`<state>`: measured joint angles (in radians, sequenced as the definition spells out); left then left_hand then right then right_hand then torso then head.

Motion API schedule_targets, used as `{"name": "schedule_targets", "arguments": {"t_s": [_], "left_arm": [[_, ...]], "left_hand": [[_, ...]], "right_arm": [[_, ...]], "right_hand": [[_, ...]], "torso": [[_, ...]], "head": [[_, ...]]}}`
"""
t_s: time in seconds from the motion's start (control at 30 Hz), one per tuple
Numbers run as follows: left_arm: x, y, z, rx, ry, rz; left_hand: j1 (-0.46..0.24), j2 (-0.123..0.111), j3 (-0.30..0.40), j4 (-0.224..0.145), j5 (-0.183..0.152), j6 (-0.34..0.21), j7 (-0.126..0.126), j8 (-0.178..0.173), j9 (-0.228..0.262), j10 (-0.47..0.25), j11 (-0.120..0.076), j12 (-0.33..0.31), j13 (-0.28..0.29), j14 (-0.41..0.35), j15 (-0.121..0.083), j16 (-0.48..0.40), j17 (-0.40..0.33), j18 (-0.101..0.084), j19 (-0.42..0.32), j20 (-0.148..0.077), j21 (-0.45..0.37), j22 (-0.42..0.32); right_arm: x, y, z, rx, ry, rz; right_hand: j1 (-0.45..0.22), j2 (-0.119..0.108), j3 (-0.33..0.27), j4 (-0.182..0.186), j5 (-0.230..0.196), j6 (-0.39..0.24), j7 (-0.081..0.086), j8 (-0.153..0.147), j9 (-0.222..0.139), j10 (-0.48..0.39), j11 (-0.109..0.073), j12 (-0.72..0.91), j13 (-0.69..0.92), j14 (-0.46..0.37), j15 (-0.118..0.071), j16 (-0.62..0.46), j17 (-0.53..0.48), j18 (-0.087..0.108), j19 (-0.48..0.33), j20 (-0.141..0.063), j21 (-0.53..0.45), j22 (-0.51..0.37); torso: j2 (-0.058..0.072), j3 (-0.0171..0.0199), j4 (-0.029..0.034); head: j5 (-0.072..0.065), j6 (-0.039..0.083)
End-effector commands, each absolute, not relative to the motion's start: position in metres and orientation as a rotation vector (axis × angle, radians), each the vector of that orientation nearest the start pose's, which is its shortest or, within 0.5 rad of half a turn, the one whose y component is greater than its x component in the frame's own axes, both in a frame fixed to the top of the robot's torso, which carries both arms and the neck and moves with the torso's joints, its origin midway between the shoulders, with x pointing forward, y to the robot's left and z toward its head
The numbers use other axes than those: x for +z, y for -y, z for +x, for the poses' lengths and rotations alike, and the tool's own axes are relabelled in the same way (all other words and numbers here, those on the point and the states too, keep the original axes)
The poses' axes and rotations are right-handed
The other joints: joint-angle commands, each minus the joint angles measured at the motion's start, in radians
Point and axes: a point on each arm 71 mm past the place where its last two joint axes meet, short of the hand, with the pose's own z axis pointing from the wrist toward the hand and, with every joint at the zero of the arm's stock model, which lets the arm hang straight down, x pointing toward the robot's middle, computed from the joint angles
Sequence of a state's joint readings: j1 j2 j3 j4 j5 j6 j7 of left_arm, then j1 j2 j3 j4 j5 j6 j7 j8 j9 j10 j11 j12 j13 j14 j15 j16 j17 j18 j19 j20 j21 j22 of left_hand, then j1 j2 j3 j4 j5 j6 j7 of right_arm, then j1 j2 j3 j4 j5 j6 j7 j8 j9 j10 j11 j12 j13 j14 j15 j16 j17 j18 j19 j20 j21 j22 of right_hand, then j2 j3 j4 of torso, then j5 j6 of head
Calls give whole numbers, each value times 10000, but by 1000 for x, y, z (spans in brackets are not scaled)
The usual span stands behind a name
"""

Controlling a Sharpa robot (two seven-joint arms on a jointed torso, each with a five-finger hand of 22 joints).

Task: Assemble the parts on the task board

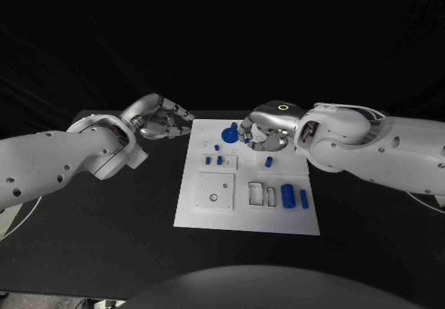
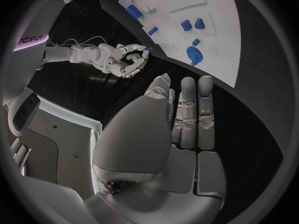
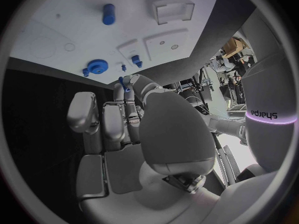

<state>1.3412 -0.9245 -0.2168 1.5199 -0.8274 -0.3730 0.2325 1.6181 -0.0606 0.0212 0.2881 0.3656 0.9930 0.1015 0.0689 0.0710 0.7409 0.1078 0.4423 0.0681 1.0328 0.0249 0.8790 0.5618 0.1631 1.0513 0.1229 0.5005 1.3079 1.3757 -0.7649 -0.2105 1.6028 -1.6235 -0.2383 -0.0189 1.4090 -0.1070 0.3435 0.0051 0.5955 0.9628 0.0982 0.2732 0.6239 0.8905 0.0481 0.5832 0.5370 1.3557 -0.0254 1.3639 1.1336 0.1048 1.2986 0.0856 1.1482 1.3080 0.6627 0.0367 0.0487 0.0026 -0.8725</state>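
The white task board (image 1: 278, 219) lies mid-table. A blue gear-like disc (image 1: 229, 134) sits near its far edge, also in the left wrist view (image 2: 193, 55) and the right wrist view (image 3: 96, 66). My right hand (image 1: 265, 127) hovers over that far edge beside the disc. It pinches a small blue part (image 3: 124, 81) at its fingertips, the same part (image 2: 148, 49) in the left wrist view. My left hand (image 1: 163, 120) hangs off the board's far left corner, fingers loosely extended (image 2: 187, 119), holding nothing.
Two small blue pieces (image 1: 214, 159) stand in an oblong block and a blue peg (image 1: 269, 161) to their right. Two blue cylinders (image 1: 295, 196) lie near the right edge beside open rectangular slots (image 1: 260, 195). A square plate (image 1: 214, 191) sits front left. Black table surrounds the board.
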Motion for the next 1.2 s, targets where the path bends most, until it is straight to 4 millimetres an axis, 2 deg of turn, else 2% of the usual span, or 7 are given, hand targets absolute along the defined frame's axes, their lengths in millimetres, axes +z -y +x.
{"name": "schedule_targets", "arguments": {"t_s": [0.03,0.1,0.33,0.6,0.87,1.1,1.2], "left_arm": [[-173,-240,485,-10468,-16262,-2411],[-174,-240,485,-10492,-16262,-2442],[-178,-239,485,-10535,-16315,-2536],[-182,-234,486,-10608,-16428,-2589],[-184,-231,486,-10644,-16496,-2578],[-185,-229,487,-10681,-16576,-2558],[-187,-228,487,-10695,-16608,-2558]], "left_hand": [[-111,-48,-27,28,22,-83,36,-7,-4,-74,114,105,-9,-762,208,-843,-568,-18,-601,134,-518,6],[-110,-57,-30,32,32,-83,63,1,0,-145,132,168,-8,-907,283,-1141,-834,-28,-803,186,-654,34],[-112,-52,-33,33,42,-76,85,7,3,-180,130,224,-6,-887,297,-1245,-975,-18,-869,214,-711,66],[-103,-22,-19,32,54,-70,107,11,5,-190,130,257,-3,-839,291,-1269,-1034,-5,-878,221,-729,84],[-100,-8,-13,32,58,-63,120,14,7,-196,130,273,-2,-813,288,-1277,-1061,2,-877,225,-735,93],[-108,12,-8,37,58,-51,131,20,9,-202,142,294,-1,-793,290,-1293,-1096,10,-869,231,-741,105],[-110,18,-7,36,58,-50,132,20,9,-204,154,304,-1,-792,294,-1304,-1113,13,-862,236,-741,110]], "right_arm": [[-170,116,460,7347,-16588,-6585],[-175,105,457,7523,-16637,-6790],[-194,81,449,7824,-16902,-7245],[-218,68,439,7860,-17477,-7601],[-230,70,434,7757,-17858,-7588],[-238,75,429,7702,-18044,-7508],[-241,77,426,7717,-18088,-7481]], "right_hand": [[-73,5,23,-17,-47,-40,53,18,14,45,23,-56,-4,60,38,66,42,-113,-22,-10,54,1385],[-72,4,25,-20,-46,-42,54,16,15,46,24,-56,-5,64,39,69,48,-114,-19,-9,59,1386],[-70,-7,39,-36,-50,-65,68,-5,22,44,33,-70,-10,77,51,80,56,-114,-15,1,66,1387],[-81,-35,86,-80,-165,-142,103,-92,35,1,85,-141,-38,-27,102,-13,-145,-70,-156,46,-130,1325],[-77,-34,106,-99,-224,-146,118,-117,39,18,91,-150,-41,-50,124,-30,-178,-63,-185,64,-164,1314],[-62,-39,131,-128,-266,-148,133,-141,41,25,103,-166,-48,-80,148,-53,-224,-50,-233,82,-225,1295],[-56,-41,138,-137,-275,-144,137,-146,42,28,106,-171,-50,-80,153,-53,-223,-49,-238,87,-229,1293]], "torso": [[-178,-42,91],[-228,-56,128],[-404,-95,248],[-543,-141,358],[-561,-174,374],[-569,-158,371],[-572,-167,354]], "head": [[105,-1],[170,-1],[341,-1],[422,-1],[510,-1],[569,-1],[596,-1]]}}
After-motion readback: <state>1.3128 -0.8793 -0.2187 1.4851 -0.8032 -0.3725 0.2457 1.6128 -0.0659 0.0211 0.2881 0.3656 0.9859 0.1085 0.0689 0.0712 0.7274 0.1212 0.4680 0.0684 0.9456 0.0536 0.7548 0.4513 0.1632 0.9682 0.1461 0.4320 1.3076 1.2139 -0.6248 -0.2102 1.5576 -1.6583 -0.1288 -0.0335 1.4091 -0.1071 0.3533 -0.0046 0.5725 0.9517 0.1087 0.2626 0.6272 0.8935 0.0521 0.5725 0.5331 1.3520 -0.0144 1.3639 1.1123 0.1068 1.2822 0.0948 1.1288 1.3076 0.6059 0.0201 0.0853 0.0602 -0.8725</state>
